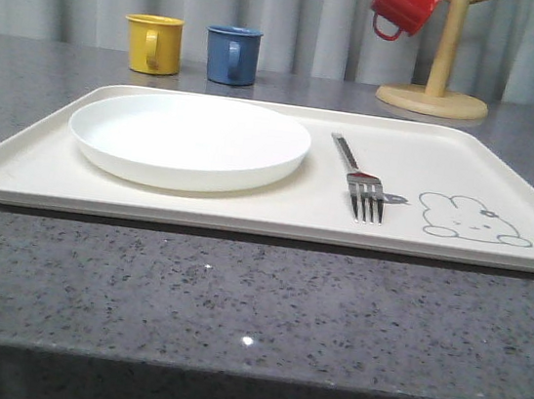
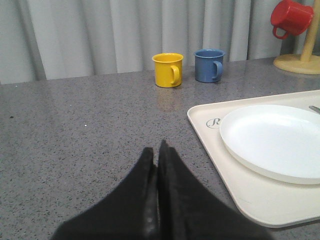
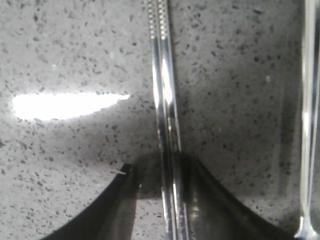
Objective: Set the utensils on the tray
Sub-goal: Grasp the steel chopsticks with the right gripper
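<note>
While the tray across the middle of the front view holds the fork, the chopsticks run top to bottom through the right wrist view on the table. They pass between the right gripper, which is closing on them. Left gripper is closed, empty.
</note>
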Motion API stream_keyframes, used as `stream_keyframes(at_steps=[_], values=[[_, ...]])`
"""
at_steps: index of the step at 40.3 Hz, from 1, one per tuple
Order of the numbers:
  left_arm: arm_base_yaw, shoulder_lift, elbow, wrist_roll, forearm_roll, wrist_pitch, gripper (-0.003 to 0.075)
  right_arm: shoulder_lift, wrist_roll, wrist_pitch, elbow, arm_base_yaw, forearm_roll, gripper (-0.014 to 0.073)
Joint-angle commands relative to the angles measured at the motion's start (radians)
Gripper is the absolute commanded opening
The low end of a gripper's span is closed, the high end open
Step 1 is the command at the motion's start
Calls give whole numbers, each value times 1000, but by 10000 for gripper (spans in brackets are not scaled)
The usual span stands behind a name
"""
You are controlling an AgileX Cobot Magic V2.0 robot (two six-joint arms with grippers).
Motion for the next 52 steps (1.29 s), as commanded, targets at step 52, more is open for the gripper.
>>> stream_keyframes(at_steps=[52], values=[[-5, 10, -25, -6, -14, -88, -18, -86, 372, 75, -156, 485, 12, -28]])
